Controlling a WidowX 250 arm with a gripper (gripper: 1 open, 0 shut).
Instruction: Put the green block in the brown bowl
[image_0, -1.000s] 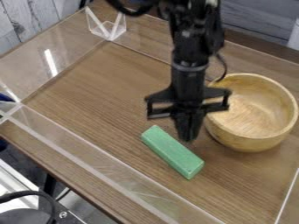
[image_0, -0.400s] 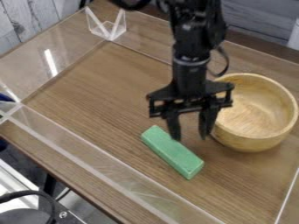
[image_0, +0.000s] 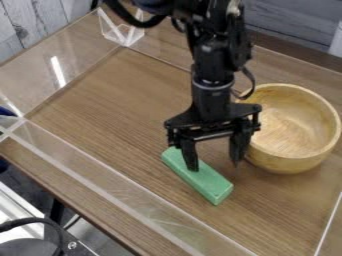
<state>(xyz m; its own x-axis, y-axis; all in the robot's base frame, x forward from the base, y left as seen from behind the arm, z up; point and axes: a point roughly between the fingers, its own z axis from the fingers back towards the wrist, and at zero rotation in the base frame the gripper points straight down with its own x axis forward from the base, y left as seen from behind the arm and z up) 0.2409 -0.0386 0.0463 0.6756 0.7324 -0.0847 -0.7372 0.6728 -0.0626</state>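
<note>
Because the green block (image_0: 198, 173) is small, flat and solid-looking, it is probably light and stiff, so it should not bend or break when squeezed. Its matte skin looks like it will not slip much. It lies flat on the wooden table (image_0: 107, 110), a long bar slanting from about 10 o'clock to 4 o'clock, just beside the brown bowl (image_0: 290, 127), at about 8 o'clock from it. They do not touch.

A good place to hold the block is across its narrow width, near the middle, so it stays level when lifted.

Just over the far end of the block hangs the gripper (image_0: 211, 152), pointing straight down. Its fingers are spread wide and hold nothing. One finger is over the block, the other toward the bowl. Whether a fingertip touches the block is hard to tell.

At about 2 o'clock from the gripper, the bowl sits upright and looks empty, with a thick rim to clear.

Clear plastic walls (image_0: 60, 140) ring the table, and a small clear stand (image_0: 124, 30) sits far back at about 11 o'clock. The wood is smooth, with lots of free room.
</note>
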